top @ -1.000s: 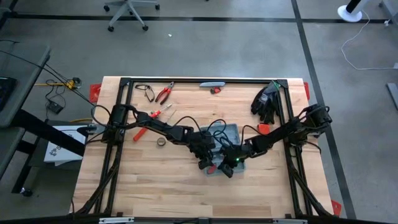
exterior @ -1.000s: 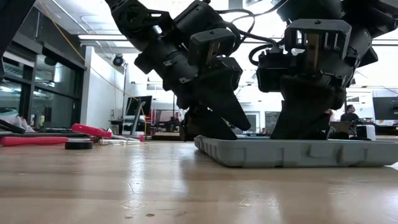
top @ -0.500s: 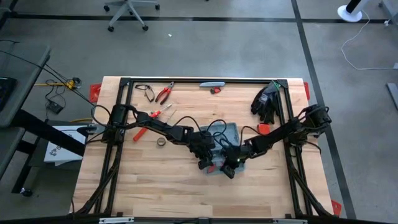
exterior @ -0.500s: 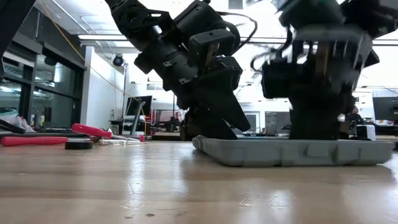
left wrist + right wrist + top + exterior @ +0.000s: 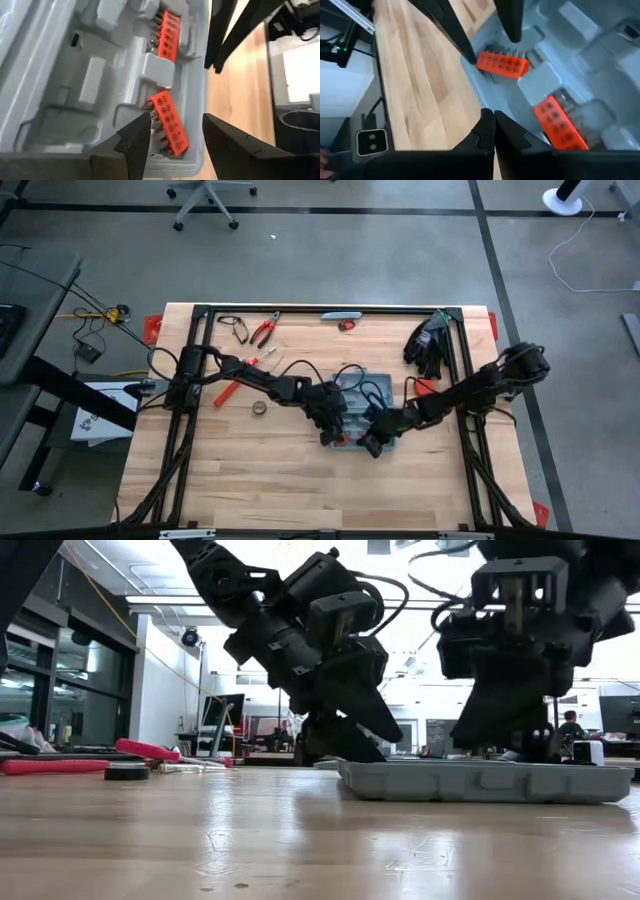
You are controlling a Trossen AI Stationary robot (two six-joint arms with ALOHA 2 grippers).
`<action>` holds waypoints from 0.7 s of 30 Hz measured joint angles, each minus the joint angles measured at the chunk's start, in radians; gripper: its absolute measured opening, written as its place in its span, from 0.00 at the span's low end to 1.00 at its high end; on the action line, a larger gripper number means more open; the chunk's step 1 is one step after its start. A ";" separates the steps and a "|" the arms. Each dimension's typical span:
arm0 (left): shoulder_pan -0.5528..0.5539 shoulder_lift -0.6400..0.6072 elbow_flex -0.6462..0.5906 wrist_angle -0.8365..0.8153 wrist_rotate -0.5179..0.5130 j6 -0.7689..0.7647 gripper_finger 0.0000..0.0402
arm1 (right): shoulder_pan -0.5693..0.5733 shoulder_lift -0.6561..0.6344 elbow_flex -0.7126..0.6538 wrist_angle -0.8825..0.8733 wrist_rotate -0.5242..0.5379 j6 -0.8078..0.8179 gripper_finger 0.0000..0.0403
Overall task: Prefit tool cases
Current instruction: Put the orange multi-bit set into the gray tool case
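The grey-blue tool case is lying open and flat on the wooden table, roughly mid-table and a bit toward the right arm's side, moulded inside facing up. From the low view it's seen as a shallow grey tray sitting level on the wood.

Both arms are being reached in over it from opposite sides. The left gripper is being held right down at the case's near edge, fingers parted fairly wide. In the left wrist view those 2 dark fingers are straddling an orange bit holder that's lying askew by the case rim, but they aren't pressing on it as far as can be seen, so nothing is actually being gripped. A 2nd orange bit holder is sitting in the next slot along the same edge.

The right gripper is hanging just beside the left one, at the near corner of the case. Its fingers are squeezed fully together with nothing between them, tips pointed down around the case's edge where it meets the wood.

Off toward the table's far-left area, red-handled pliers, another red-handled tool and a small roll of tape are lying loose, well apart from the case. A black glove is sitting near the far right corner
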 joint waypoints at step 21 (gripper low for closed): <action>0.003 0.000 0.000 0.012 0.054 -0.002 0.43 | 0.021 -0.006 0.008 -0.018 0.070 -0.206 0.00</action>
